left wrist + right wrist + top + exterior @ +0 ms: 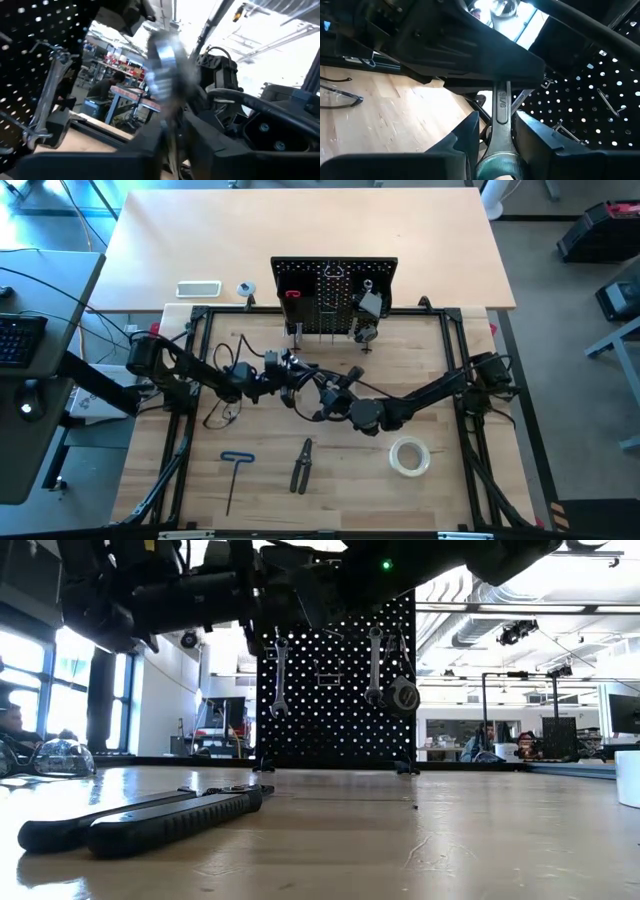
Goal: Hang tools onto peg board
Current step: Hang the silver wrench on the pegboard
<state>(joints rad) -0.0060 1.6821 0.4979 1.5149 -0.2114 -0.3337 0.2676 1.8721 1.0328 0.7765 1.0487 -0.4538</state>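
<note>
A silver wrench (pixel 501 107) sat mid-air near the table's middle, in front of the pegboard (pixel 333 295), its shank clamped between the right gripper's (pixel 330 392) fingers (pixel 532 135) while its far end reached into the left gripper (pixel 290 366). It looked like a handover between the 2 arms. The likely failure was a drop: if the right gripper let go before the left had a firm pinch, the wrench would fall to the table. A twist was also possible, since both arms crowded 1 narrow piece of steel and any pull off-axis could lever it out of either grip. The right gripper was clenched on the wrench, jaws narrowly apart by the shank's thickness. The left gripper appeared to be closing around the bright blurred end of the wrench, but I could not tell whether it had closed. The pegboard stood at the table's far edge with 2 wrenches (pixel 279 675) already hung. Pliers (pixel 302 465), a blue hex key (pixel 235 475) and a tape roll (pixel 409 456) lay near the front edge, glasses (pixel 224 413) at left.
</note>
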